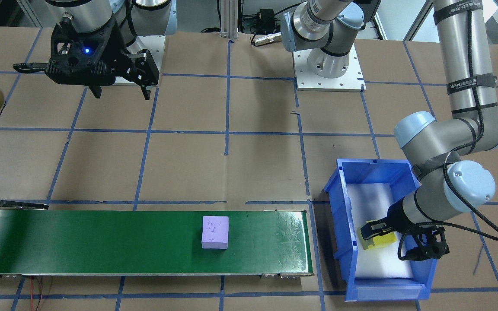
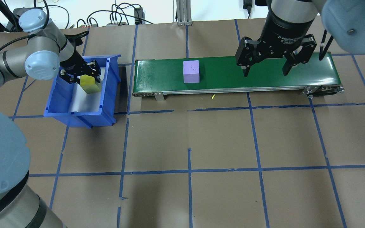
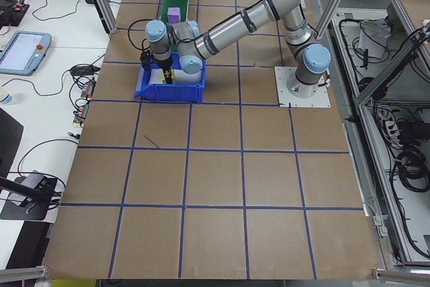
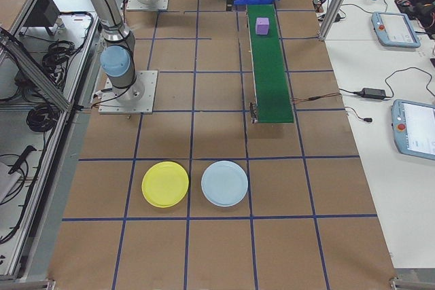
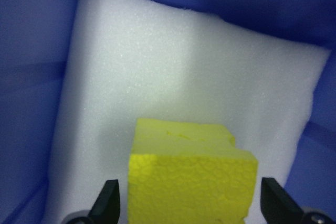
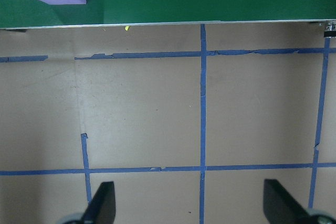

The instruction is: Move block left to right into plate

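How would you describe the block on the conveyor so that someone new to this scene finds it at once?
Start at the long green conveyor belt that lies across the table beside the blue bin. The purple block sits on that belt, alone, nearer the bin end. It is pale purple and free of any gripper, whereas the yellow block lies inside the bin between the left gripper's fingers.
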